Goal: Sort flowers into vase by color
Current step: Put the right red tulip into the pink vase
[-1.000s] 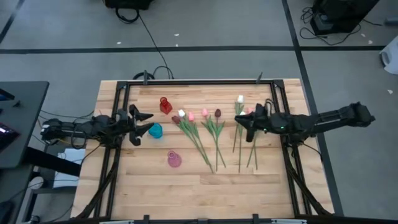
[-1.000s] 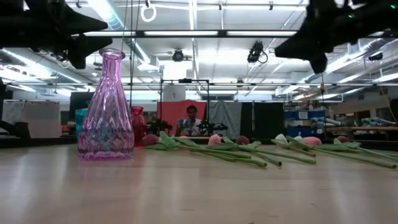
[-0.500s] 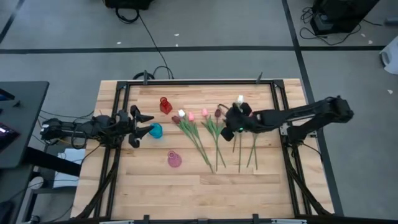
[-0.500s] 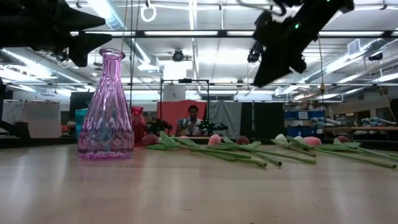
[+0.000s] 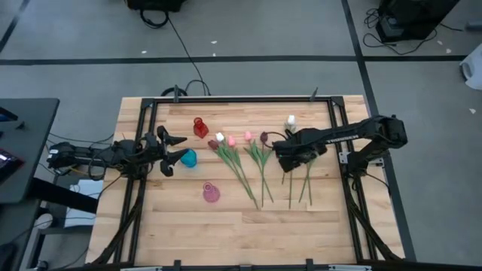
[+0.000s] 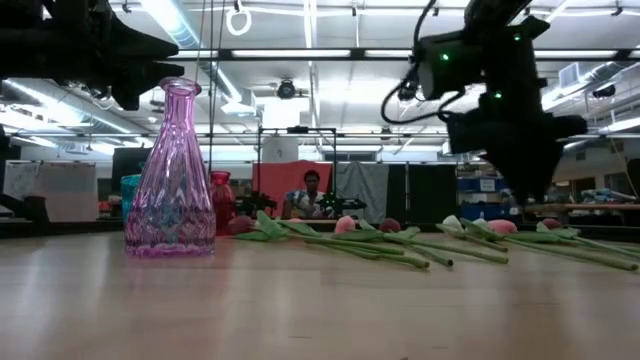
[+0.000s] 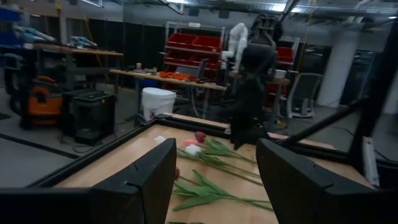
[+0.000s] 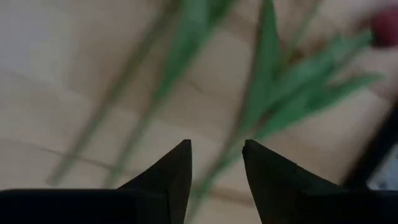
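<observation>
Several artificial tulips (image 5: 242, 167) lie flat on the wooden table, their white, pink and dark red heads toward the far edge; they also show in the low view (image 6: 400, 245). A red vase (image 5: 199, 126), a teal vase (image 5: 188, 158) and a pink vase (image 5: 211, 193) stand upright at the left. My right gripper (image 5: 284, 156) is open and points down above green stems (image 8: 249, 106) without touching them. My left gripper (image 5: 175, 150) is open and empty, held level beside the teal vase.
A black frame (image 5: 147, 135) runs along the table's left, far and right sides. The near half of the table (image 5: 241, 226) is bare wood. The pink vase (image 6: 170, 175) stands large in the low view. A person (image 6: 308, 195) sits in the room behind.
My right gripper has gone toward the table's right edge and come down toward the right-hand tulips. It has tipped from level to pointing down at the stems. The flowers and vases have stayed in place.
</observation>
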Controlling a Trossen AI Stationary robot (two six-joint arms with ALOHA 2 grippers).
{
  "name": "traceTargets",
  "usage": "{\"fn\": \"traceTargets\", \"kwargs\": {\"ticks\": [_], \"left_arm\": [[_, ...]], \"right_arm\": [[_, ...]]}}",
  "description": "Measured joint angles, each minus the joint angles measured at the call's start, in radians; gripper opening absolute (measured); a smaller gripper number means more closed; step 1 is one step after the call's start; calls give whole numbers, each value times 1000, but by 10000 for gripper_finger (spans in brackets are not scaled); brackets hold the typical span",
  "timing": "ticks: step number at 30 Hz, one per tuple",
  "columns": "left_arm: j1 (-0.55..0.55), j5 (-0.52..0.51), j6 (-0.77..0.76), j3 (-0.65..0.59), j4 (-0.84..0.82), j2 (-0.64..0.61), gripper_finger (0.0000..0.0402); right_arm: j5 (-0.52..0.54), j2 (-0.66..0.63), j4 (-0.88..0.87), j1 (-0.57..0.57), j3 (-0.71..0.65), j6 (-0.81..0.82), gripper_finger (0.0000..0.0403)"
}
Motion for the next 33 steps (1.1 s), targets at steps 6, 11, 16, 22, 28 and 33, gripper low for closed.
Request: {"fn": "traceTargets", "kwargs": {"ticks": [6,11,16,22,28,33], "left_arm": [[0,-5,0,0,0,0,227],[0,-5,0,0,0,0,227],[0,-5,1,0,-1,0,227],[0,-5,0,0,-3,0,227],[0,-5,0,0,-4,0,227],[0,-5,0,0,-6,0,227]], "right_arm": [[-97,0,-64,-20,-29,28,140],[-104,-1,-47,-23,-76,29,124],[-112,-17,70,-30,-158,37,118],[-101,-37,145,-47,-202,67,117],[-100,-42,174,-49,-268,90,116],[-105,-53,209,-49,-298,93,114]]}}
